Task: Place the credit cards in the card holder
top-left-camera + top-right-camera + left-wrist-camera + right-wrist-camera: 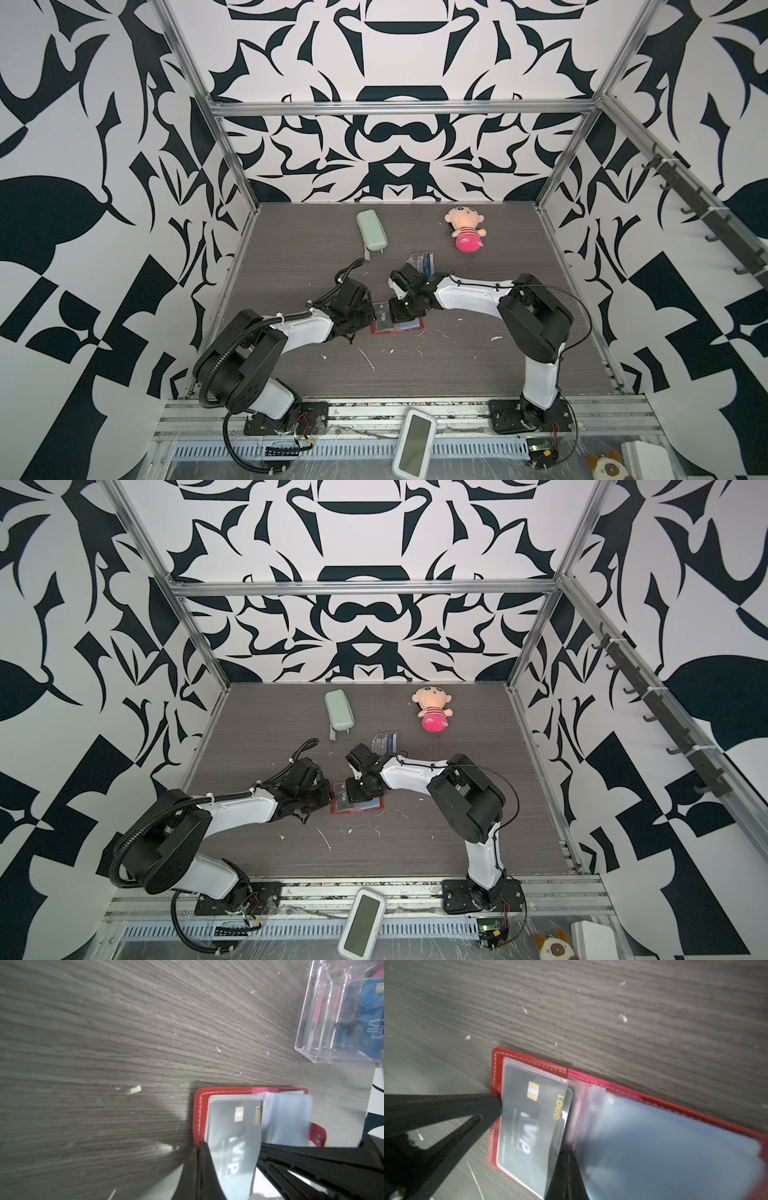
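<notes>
Step in hand: seating the black card (529, 1126) in a clear sleeve (517, 1064) of the card holder (529, 1059), which lies open on the counter (633, 1012). The left hand (493, 1106), closed, bears on the holder's edge. The right hand (564, 1157), closed, meets the card's outer edge. The next move likely calls for pressing it home, then fetching the blue card (369, 1012) from the acrylic box (318, 1022).

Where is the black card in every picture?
Both top views: black card mid-table, on the left half of the wallet.
Left wrist: black card, gold chip showing, on the wallet's stitched end.
Right wrist: black card, gold LOGO showing, on that same end.
Shared landmark: the red wallet under it.
</notes>
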Tool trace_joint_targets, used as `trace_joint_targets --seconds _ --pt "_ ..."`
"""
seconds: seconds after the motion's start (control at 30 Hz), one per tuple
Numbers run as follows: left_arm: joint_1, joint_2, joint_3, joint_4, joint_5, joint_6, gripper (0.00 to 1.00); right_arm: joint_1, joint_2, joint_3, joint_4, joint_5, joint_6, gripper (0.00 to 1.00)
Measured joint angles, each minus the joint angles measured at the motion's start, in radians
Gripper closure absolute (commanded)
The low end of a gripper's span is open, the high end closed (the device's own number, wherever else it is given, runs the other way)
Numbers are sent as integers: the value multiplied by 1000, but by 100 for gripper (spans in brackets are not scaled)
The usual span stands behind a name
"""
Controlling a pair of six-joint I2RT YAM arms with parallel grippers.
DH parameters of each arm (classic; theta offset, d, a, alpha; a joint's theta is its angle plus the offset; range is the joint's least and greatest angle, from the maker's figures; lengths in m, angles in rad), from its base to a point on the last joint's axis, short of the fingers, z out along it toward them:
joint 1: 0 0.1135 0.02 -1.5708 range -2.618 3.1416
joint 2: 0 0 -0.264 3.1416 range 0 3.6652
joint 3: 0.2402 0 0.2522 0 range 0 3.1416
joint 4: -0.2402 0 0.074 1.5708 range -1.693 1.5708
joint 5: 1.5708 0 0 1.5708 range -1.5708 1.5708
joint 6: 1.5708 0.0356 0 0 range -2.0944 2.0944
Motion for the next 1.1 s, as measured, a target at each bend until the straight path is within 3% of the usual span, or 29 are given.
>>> trace_joint_targets --seconds 0.13,0.27,0.4,0.7,1.1 --pt "0 0 11 -19 -3 12 100 3 -30 -31 16 15 1 96" --pt "-2 -18 32 -74 -12 43 65 11 -116 -77 10 88 0 95" --pt "-5 -48 55 -165 -46 74 49 7 -189 -92 -5 158 0 95" --pt "-28 -58 92 -247 -59 130 50 -9 -200 -143 -72 274 0 95" --pt "-50 20 131 -61 143 155 67 -9 -183 -183 -91 304 1 98"
